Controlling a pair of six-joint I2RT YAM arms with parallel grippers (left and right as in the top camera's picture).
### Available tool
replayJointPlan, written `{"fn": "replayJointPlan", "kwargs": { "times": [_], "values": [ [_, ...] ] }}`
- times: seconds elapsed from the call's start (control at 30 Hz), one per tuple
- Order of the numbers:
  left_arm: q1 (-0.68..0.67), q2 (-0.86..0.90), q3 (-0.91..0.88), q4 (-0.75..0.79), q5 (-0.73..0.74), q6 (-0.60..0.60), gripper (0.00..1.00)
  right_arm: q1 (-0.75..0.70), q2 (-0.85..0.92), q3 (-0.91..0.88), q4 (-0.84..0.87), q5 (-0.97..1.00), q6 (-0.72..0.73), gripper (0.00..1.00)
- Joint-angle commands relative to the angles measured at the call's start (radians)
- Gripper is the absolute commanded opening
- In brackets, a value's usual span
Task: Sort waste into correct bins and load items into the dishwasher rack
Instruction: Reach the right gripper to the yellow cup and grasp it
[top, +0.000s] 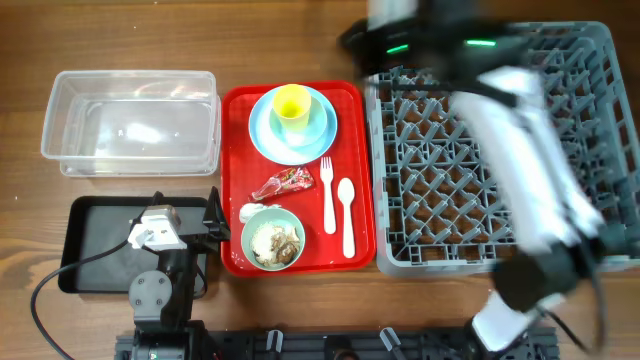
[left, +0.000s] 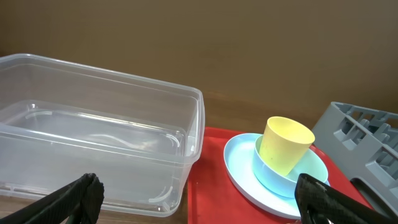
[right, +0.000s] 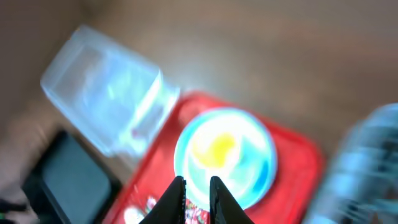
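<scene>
Right gripper (right: 196, 198) fingers sit close together, with only a narrow gap and nothing between them; this wrist view is blurred. Below them the yellow cup (right: 214, 149) stands in a bowl on the light blue plate (right: 261, 163). The plate lies at the far end of the red serving tray (top: 235, 200), between the clear tub (top: 55, 120) and the dishwasher rack (top: 600, 120). Left gripper (left: 199, 190) is empty, fingers wide apart, near the black tray (top: 90, 250).

Cup handling, as judged: light, rigid, smooth plastic, liable to slip or tip. Take hold across the rim wall, one finger inside and one outside. Long axis is vertical, mouth upward; racking probably calls for inverting it over the pegs.
</scene>
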Motion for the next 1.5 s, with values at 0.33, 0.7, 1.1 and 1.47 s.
{"fn": "replayJointPlan", "kwargs": {
  "times": [0.33,0.7,1.1,1.47],
  "values": [
    [-0.003,-0.007,-0.001,-0.008,0.008,0.019,1.0,0.2,0.327,-0.002,0.174,0.275,-0.187,0.43],
    [-0.003,-0.007,-0.001,-0.008,0.008,0.019,1.0,0.201,0.393,-0.011,0.138,0.303,-0.185,0.25],
    [-0.003,-0.007,-0.001,-0.008,0.008,0.019,1.0,0.201,0.228,0.009,0.103,0.274,-0.185,0.04],
    [-0.003,-0.007,-0.001,-0.008,0.008,0.019,1.0,-0.062,-0.16,-0.008,-0.235,-0.378,-0.27,0.04]
  ]
}}
